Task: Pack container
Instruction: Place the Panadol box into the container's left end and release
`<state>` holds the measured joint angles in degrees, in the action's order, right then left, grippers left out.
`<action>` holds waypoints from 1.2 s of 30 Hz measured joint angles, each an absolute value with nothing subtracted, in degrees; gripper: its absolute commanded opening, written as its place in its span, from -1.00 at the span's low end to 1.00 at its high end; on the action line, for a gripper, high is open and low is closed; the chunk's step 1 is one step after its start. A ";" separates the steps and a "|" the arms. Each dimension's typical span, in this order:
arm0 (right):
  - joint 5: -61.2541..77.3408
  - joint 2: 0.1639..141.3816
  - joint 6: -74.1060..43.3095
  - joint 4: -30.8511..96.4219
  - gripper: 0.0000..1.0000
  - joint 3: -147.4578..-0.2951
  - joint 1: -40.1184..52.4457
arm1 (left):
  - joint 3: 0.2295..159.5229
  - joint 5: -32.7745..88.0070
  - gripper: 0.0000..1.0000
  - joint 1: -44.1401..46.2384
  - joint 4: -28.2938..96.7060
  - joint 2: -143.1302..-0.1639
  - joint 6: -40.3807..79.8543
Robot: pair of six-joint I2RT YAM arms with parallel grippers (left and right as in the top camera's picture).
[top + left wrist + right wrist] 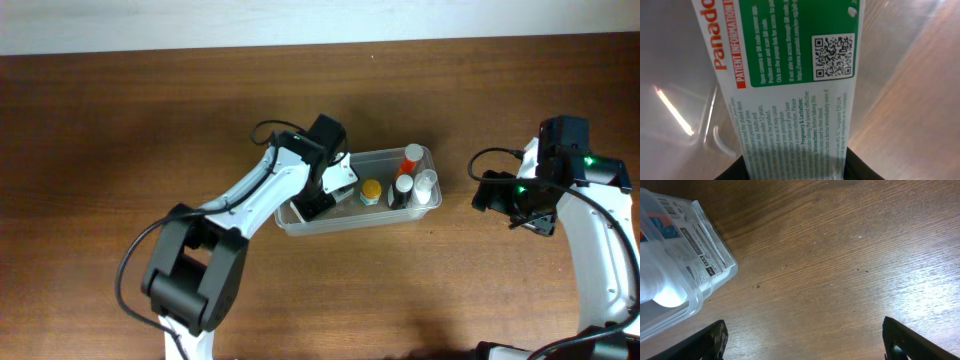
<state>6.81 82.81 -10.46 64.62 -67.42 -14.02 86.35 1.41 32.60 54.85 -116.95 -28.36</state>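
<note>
Reaching into the left end of the container (360, 221), the left hand (324, 197) is letting go of a Panadol box (790, 95), white with a green panel and an orange band of print. In the left wrist view the box runs lengthways down between the two dark fingers (861, 170) at the bottom edge, with its QR code and small text facing the camera. The clear plastic wall shows blurred to the box's left, and the wood grain of the counter (120, 120) lies to its right. From overhead the box is at the container's left end, just beside a small yellow-capped jar (371, 189). Whether the box touches the container's floor I cannot tell.

The container lies near the middle of the brown wooden counter, its long side running left to right and slightly slanted. Its right end holds three upright bottles close together. A red bottle (411, 154) with a white cap stands at the far corner, a dark bottle (402, 190) with a white cap is nearer, and a white bottle (427, 184) stands against the right wall.

The right hand (805, 347) hovers over bare wood just to the right of the container, holding nothing. Its fingers are spread wide apart at the two lower corners of the right wrist view. That view catches the container's rounded right corner at upper left, with a labelled white bottle seen through the plastic.
</note>
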 measured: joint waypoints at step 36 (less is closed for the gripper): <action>7.20 82.81 -9.50 64.20 0.48 -67.42 -13.85 | 87.92 -8.03 0.99 21.12 58.89 -84.93 -0.93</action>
<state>7.20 82.81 -9.50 64.20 -67.42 -13.85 87.92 -8.03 21.12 58.89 -84.93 -0.93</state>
